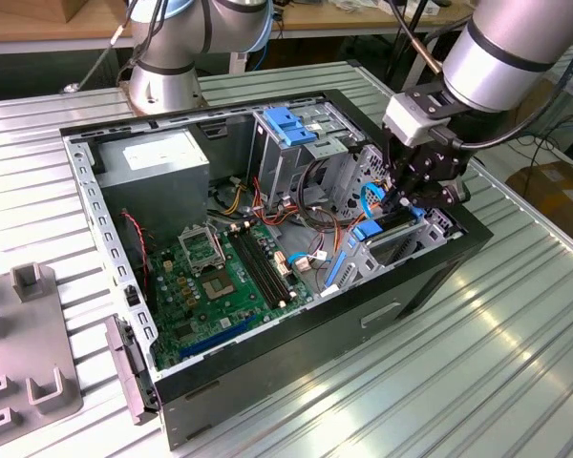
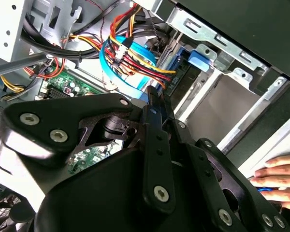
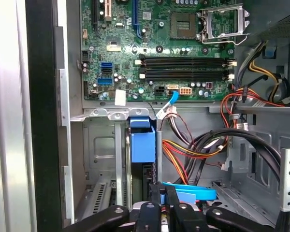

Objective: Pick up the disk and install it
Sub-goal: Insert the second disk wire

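Fingers (image 1: 398, 202) of the gripper are lowered into the drive bay at the exterior view's right end of the open computer case (image 1: 430, 277), closed on the disk (image 3: 142, 145), which stands edge-up in its blue carrier beside the motherboard (image 1: 220, 277), atop the ribbed bench (image 1: 477, 382).

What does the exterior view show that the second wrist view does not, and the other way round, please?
The exterior view adds the whole computer case on the ribbed table, the power supply and a grey fixture at that view's left. The second wrist view adds a person's hand at the case's edge. Both share the gripper down inside the case, the green motherboard and the coloured cables.
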